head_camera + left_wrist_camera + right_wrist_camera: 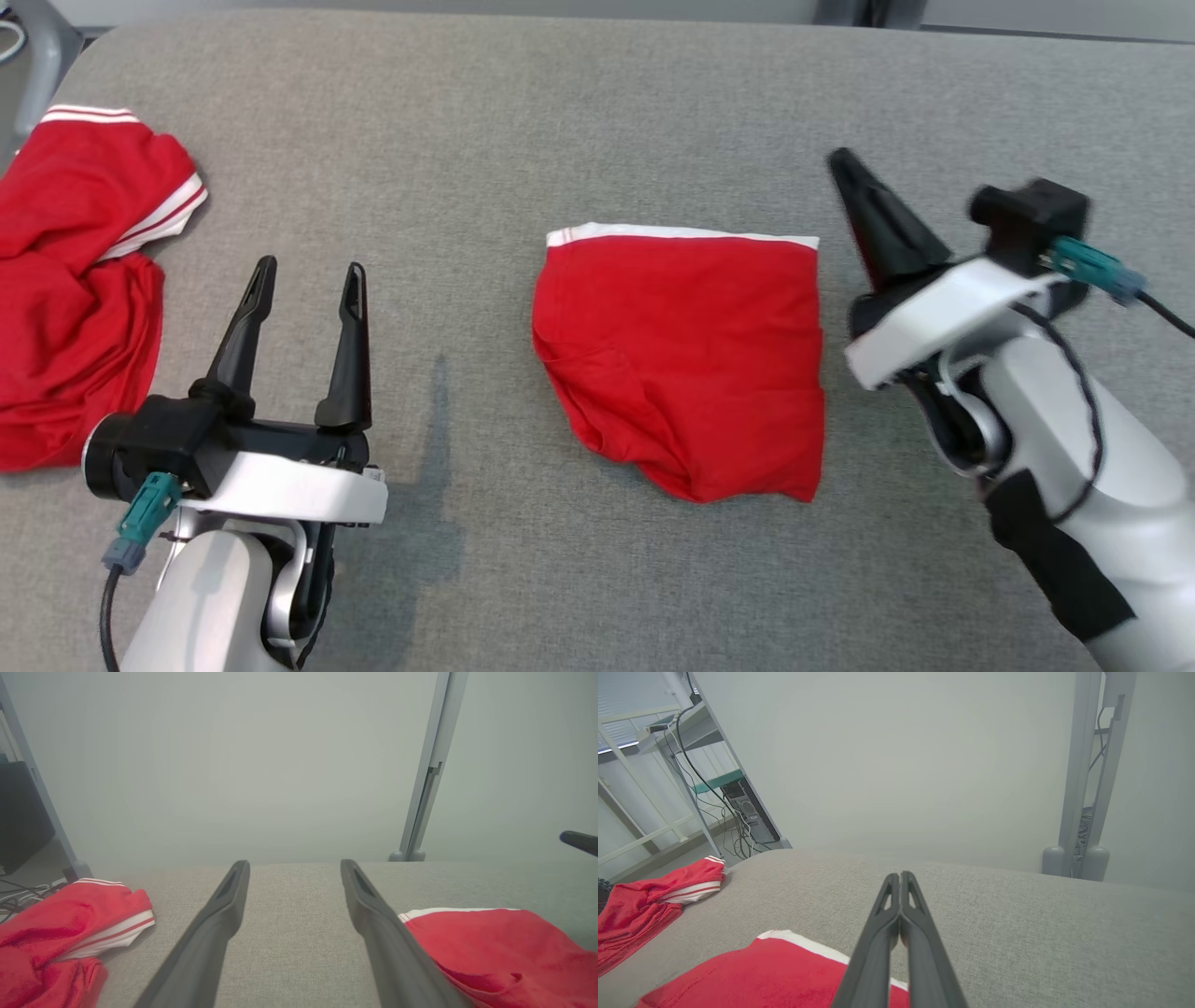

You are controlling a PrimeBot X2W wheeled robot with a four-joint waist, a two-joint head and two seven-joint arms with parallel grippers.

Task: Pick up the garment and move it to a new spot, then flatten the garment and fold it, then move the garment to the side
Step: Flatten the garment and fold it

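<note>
A grey padded table (560, 112) lies bare across its far half. A wide open lane runs between a folded red garment (686, 364) at centre and a crumpled red garment (79, 280) at the left edge; the left gripper (311, 271) is in that lane.

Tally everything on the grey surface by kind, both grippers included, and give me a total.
Red garments: 2, the folded garment in the middle and the crumpled garment at the left.
Grippers: 2, the left gripper open and the right gripper shut, neither holding anything.
Total: 4.
</note>
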